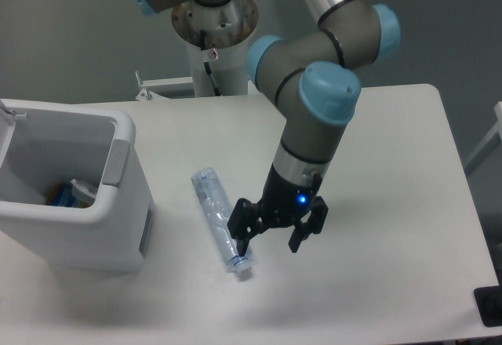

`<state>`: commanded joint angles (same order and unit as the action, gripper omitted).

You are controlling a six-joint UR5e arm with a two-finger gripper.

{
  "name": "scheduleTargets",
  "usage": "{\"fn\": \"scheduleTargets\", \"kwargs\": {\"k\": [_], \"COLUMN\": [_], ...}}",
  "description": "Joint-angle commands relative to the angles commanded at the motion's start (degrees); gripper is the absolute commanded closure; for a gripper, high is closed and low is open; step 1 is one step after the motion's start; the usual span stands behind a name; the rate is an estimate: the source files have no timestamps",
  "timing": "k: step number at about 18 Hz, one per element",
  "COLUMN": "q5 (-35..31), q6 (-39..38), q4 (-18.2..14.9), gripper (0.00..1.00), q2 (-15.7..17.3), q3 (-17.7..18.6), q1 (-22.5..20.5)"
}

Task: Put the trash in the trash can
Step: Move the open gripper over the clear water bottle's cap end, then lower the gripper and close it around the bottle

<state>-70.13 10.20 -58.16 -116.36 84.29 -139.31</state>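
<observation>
Bottle (218, 216): clear, crushed, white cap toward the near bench (392, 204) edge; lies flat between bin (118, 227) and gripper (274, 231). Likely very light, springy, slick; thin walls should buckle under a pinch. Best hold: across the mid-body, or the stiffer neck by the cap. Jaws open, empty, well above the table. No legible label or writing. Bin holds unclear items.

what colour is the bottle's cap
White, on the clear bottle; cap shows in the fixed camera view.

end effector (271, 243) spread open high up, right of crushed bottle (219, 219) on table (392, 204); trash can (70, 196) left.
</observation>
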Motion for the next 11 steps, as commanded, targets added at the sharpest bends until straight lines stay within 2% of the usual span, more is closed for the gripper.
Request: {"fn": "scheduleTargets", "kwargs": {"k": [3, 5, 7, 11], "q5": [-3.69, -6.67, -10.54, -12.14], "q6": [0.09, 0.00, -0.70, -0.79], "q4": [-8.25, -12.04, -12.59, -12.76], "gripper": [0.00, 0.00, 0.00, 0.00], "q2": [-3.16, -5.79, -8.08, -8.88], "q3": [-4.12, -7.11, -8.96, -7.83], "q1": [1.23, 2.38, 4.13, 5.19]}}
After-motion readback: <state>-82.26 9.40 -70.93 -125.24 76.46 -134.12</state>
